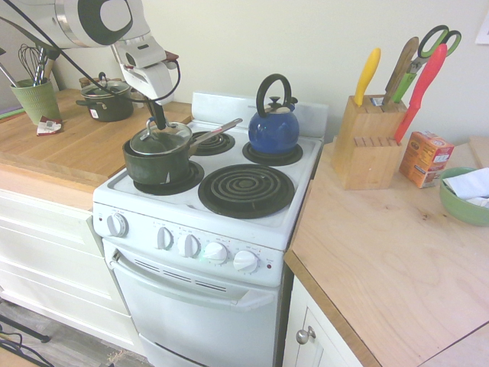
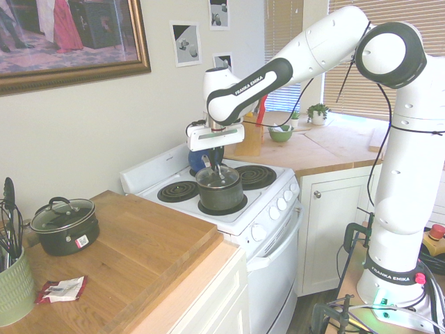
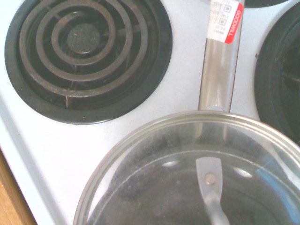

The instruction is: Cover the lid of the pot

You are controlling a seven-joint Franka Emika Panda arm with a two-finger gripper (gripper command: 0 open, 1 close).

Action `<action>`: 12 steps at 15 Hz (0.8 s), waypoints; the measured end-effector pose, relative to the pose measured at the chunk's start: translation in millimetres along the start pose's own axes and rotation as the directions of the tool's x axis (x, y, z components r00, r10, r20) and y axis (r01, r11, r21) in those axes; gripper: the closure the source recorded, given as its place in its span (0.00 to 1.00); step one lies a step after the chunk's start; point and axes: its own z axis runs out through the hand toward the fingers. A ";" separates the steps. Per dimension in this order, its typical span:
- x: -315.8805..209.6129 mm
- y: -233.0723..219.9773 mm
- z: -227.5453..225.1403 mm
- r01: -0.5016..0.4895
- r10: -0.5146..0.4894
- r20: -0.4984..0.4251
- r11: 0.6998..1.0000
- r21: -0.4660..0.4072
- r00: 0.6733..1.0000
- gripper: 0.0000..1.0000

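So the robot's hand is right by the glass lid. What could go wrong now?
The gripper is right at the lid, so lifting away might snag it and tug it crooked. A sideways bump could also slide the pot, whose long handle points toward the kettle, and maybe knock that.

One kettle (image 1: 273,131), four burners (image 1: 246,188), two lidded pots (image 1: 157,165), five stove knobs (image 1: 215,252).

Stove seen from two sides
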 end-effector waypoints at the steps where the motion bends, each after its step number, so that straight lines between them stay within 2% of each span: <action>1: -1.6 0.7 1.6 0.003 -0.003 0.001 1.000 -0.003 1.000 1.00; 12: -14.9 8.4 -11.5 0.030 -0.030 0.001 1.000 0.006 1.000 1.00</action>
